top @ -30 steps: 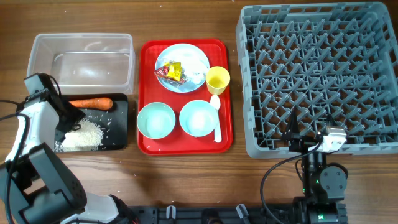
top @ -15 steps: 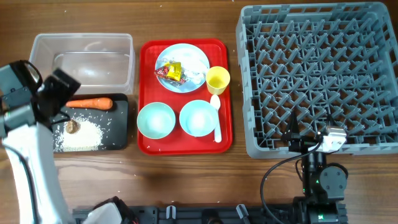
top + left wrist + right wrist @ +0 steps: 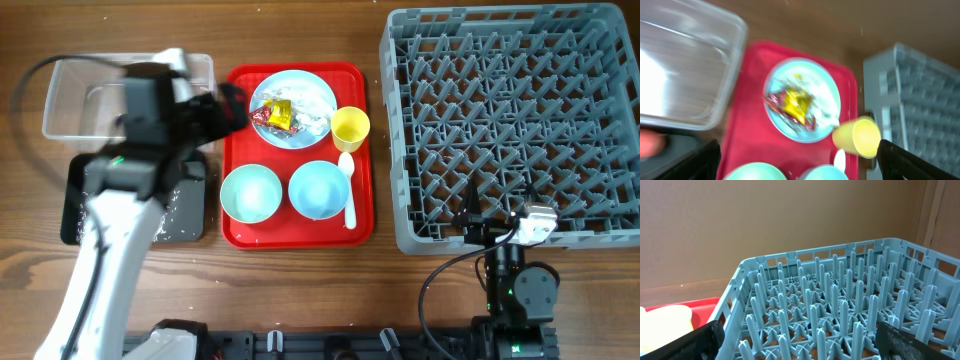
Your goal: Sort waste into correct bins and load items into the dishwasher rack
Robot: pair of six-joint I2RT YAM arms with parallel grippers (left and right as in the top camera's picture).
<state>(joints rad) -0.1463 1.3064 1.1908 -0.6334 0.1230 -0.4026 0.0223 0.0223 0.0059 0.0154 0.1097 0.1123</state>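
Note:
My left gripper [image 3: 232, 100] is open and blurred above the left edge of the red tray, beside the light blue plate [image 3: 300, 100]. Nothing sits between its jaws [image 3: 797, 165]. Yellow and red wrappers [image 3: 795, 102] and white tissue [image 3: 318, 122] lie on the plate [image 3: 825, 90]. The yellow cup [image 3: 350, 128], two blue bowls [image 3: 250, 193] [image 3: 319, 189] and the white spoon [image 3: 348, 200] rest on the tray. The left arm hides most of the black tray [image 3: 75, 215]. An orange blur, the carrot [image 3: 650, 145], shows at the wrist view's edge. My right gripper [image 3: 500, 225] is open at the dishwasher rack's [image 3: 510, 120] near edge.
The clear tub [image 3: 80, 95] stands at the far left behind the black tray, with nothing in it. The red tray [image 3: 235, 230] lies between the bins and the rack. The rack's pegs [image 3: 840, 315] fill the right wrist view, between the open jaws [image 3: 800, 342].
My left gripper opened over the black tray, leaving the brown lump on the rice. The arm then swung up and right to the red tray. The right arm has not moved.

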